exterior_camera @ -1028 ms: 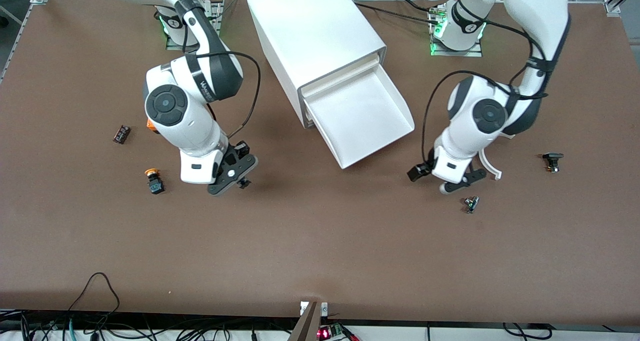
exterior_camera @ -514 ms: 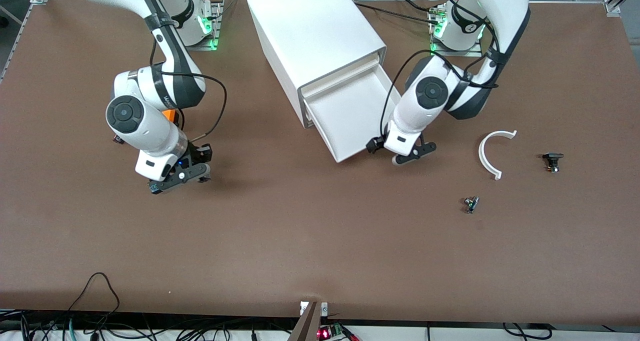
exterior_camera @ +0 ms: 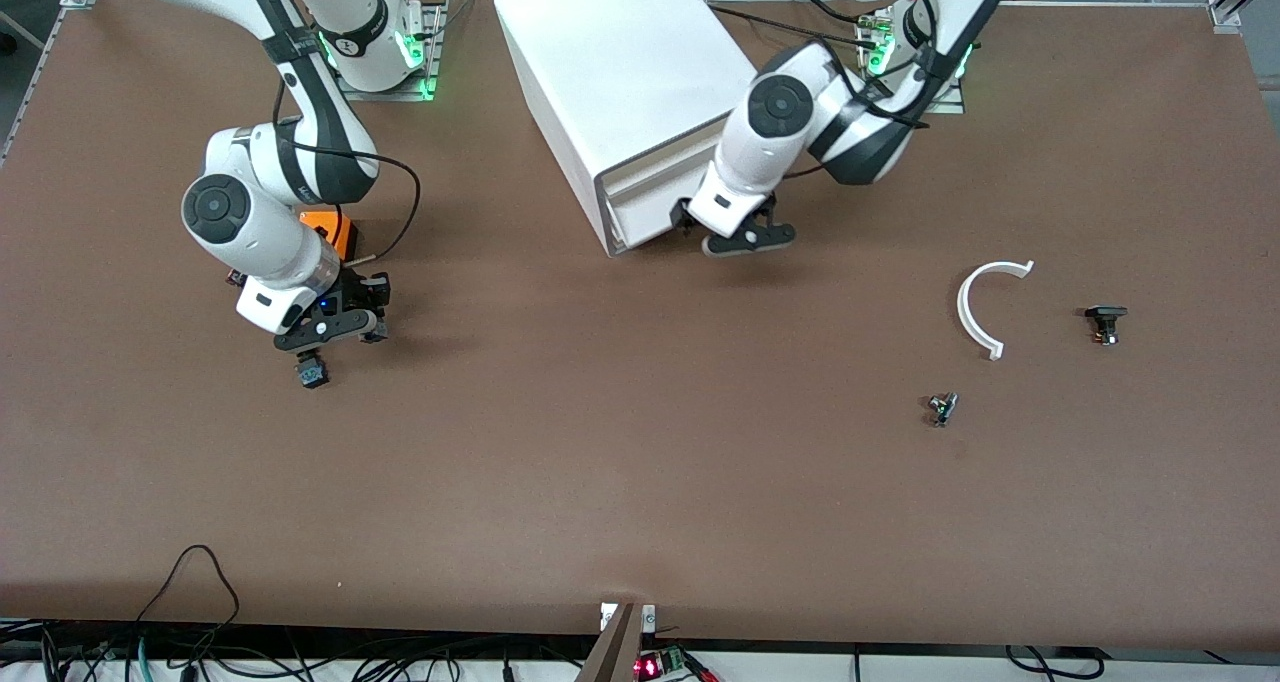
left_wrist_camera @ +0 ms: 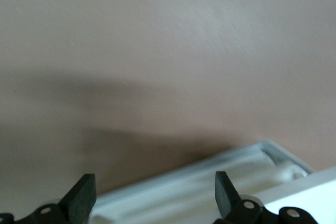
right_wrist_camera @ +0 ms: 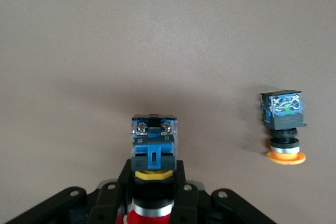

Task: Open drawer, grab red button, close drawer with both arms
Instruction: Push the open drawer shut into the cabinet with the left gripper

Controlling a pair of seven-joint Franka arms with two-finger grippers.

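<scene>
Button (right_wrist_camera: 153,169) with its red cap and blue-and-black body sits clamped in my right gripper (right_wrist_camera: 153,195), fingers closed on the black collar below the yellow ring; my right wrist view shows it clearly. From the front, my right gripper (exterior_camera: 325,324) hangs over the table toward the right arm's end, just above the orange-capped button (exterior_camera: 311,371), which lies on the brown table (exterior_camera: 600,462). In my right wrist view that orange-capped button (right_wrist_camera: 283,127) rests on the table apart from the one I hold. An orange box (exterior_camera: 328,230) sits beside my right forearm.

My left gripper (exterior_camera: 742,239) is at the front of the cabinet (exterior_camera: 620,82), fingers spread apart, against the front edge of the drawer (exterior_camera: 645,212), which is nearly flush with the cabinet face. In my left wrist view both fingertips (left_wrist_camera: 80,193) stand wide apart over the drawer's white rim (left_wrist_camera: 210,182).

Toward the left arm's end lie a white curved piece (exterior_camera: 985,302), a small black part (exterior_camera: 1104,322) and a tiny part (exterior_camera: 941,408), well apart from both my grippers
</scene>
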